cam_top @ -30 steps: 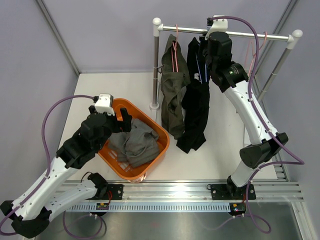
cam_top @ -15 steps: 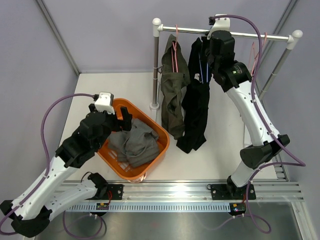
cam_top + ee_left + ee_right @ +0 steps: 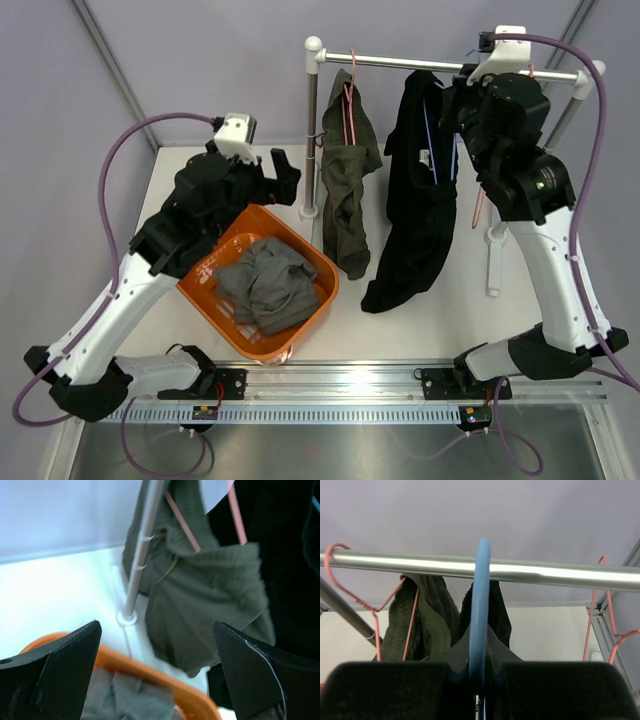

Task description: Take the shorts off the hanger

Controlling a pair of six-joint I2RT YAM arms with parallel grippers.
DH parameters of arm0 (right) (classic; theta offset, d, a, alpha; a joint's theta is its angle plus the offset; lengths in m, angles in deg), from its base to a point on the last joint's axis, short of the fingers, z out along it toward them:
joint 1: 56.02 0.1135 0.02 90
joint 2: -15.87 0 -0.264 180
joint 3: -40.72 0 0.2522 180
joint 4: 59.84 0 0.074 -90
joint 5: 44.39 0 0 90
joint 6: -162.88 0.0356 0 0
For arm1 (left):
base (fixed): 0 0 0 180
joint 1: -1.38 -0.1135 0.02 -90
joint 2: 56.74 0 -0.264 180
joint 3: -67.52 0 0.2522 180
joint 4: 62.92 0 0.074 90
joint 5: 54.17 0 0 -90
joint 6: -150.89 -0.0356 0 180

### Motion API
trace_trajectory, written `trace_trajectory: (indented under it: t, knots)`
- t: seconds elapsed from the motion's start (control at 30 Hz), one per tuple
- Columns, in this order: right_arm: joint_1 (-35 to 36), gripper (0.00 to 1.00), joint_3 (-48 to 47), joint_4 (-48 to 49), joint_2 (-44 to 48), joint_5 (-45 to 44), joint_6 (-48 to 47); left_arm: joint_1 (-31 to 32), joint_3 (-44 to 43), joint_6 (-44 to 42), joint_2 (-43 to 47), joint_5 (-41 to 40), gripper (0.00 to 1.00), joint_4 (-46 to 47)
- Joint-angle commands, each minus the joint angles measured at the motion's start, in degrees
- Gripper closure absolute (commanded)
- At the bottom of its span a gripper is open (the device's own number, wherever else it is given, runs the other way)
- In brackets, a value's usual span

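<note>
Black shorts (image 3: pixel 415 200) hang on a blue hanger (image 3: pixel 430 135) held by the right pincer, off the metal rail (image 3: pixel 390 63). Green shorts (image 3: pixel 345 190) hang beside them on a pink hanger (image 3: pixel 348 110). The left pincer (image 3: pixel 275 172), spread wide, is up by the orange basket (image 3: pixel 305 248) of grey clothes (image 3: pixel 262 285) on the bench (image 3: pixel 450 320)

Two garments hang: one olive shorts from the single rail (image 3: pixel 390 63) and one black shorts (image 3: pixel 415 200) from the right pincer. Hangers number three: one blue hanger (image 3: pixel 481 610) and two pink, the left pink hanger (image 3: pixel 376 625) and the right pink hanger (image 3: pixel 594 615). One orange basket (image 3: pixel 315 262) stands on the desk (image 3: pixel 450 320), holding one grey heap (image 3: pixel 265 285) whose pieces cannot be counted
</note>
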Motion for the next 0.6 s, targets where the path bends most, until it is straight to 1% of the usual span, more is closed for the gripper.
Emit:
trace_trajectory:
  t: [0.0,0.13,0.23,0.4,0.47,0.57]
  knots:
    - [0.4,1.00,-0.1,-0.7,3.5,3.6,1.5,-0.1,-5.9,0.5,-4.7,6.3,0.02,4.9]
    - [0.6,1.00,0.8,-5.0,5.7,7.1,3.7,0.0,-8.1,3.0,-9.8,10.7,0.04,10.4]
    - [1.7,1.00,3.0,-6.9,7.5,7.0,4.4,2.4,-11.2,2.9,-13.9,11.1,0.05,13.0]
    - [2.9,1.00,7.9,-8.7,11.1,5.9,5.7,10.3,-14.1,-1.0,-18.2,7.5,0.05,18.1]
    - [3.3,1.00,9.9,-9.4,12.4,5.9,6.1,13.2,-16.6,-2.7,-21.4,6.8,0.05,18.4]
    - [4.2,1.00,11.6,-10.1,13.7,5.8,6.8,15.8,-18.7,-3.5,-25.4,5.7,0.05,19.7]
